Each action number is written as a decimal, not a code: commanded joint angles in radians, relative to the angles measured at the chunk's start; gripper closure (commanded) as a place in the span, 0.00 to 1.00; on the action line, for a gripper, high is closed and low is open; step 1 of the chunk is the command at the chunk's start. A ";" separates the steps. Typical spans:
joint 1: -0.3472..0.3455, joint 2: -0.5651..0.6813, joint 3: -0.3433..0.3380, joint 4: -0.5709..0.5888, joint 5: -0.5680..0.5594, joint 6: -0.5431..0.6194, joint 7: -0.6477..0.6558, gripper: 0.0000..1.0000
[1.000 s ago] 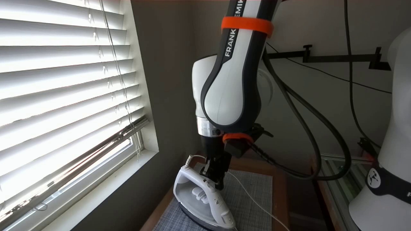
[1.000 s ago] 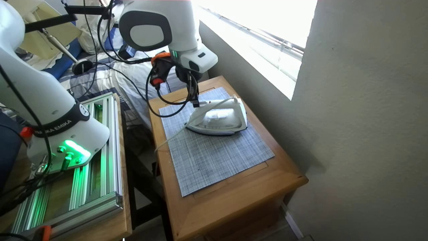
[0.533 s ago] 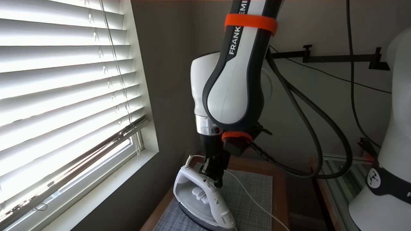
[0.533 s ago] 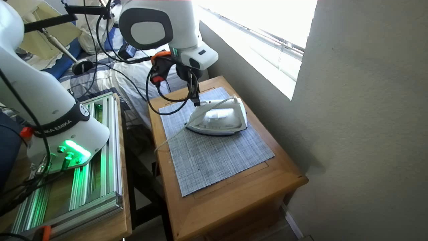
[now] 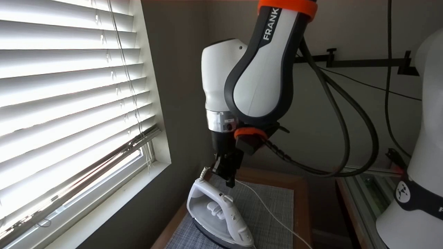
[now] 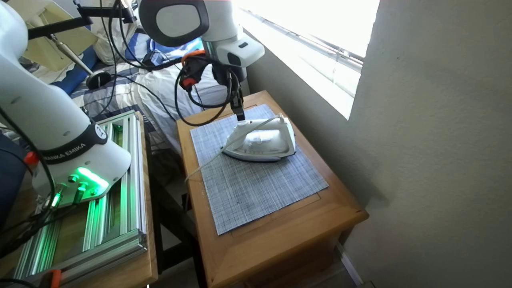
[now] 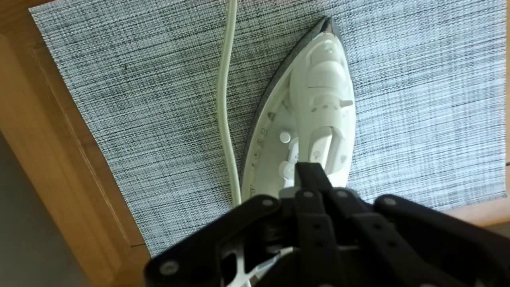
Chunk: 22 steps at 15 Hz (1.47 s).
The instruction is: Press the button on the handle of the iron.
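The white iron (image 5: 240, 224) lies on its soleplate on a grey woven mat; it also shows in an exterior view (image 6: 264, 140) and in the wrist view (image 7: 324, 75), tip toward the top. A pale raised button (image 7: 320, 148) sits on the handle just beyond my fingertips; it also shows in an exterior view (image 5: 228, 198). My gripper (image 7: 312, 169) is shut and empty, its fingers pressed together. In an exterior view the fingertips (image 5: 230, 185) hang above the handle with a gap to the button. The gripper (image 6: 240, 118) also shows above the iron's near-robot edge. The rear of the handle is hidden by the gripper in the wrist view.
The mat (image 6: 260, 200) lies on a wooden table (image 6: 320, 236). The iron's cord (image 7: 223, 103) runs across the mat beside the iron. A window with blinds (image 5: 69, 86) and a wall border the table. The robot's cables (image 6: 178, 108) loop beside the gripper.
My gripper has risen from close to the handle button and shifted slightly toward the window side. It stays shut. The iron has not moved.
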 commanded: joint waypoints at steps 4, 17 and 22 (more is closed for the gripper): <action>-0.011 -0.101 0.022 0.003 -0.088 -0.101 0.104 1.00; -0.039 -0.271 0.133 0.004 -0.099 -0.226 0.172 0.06; -0.045 -0.373 0.206 -0.003 -0.102 -0.307 0.209 0.00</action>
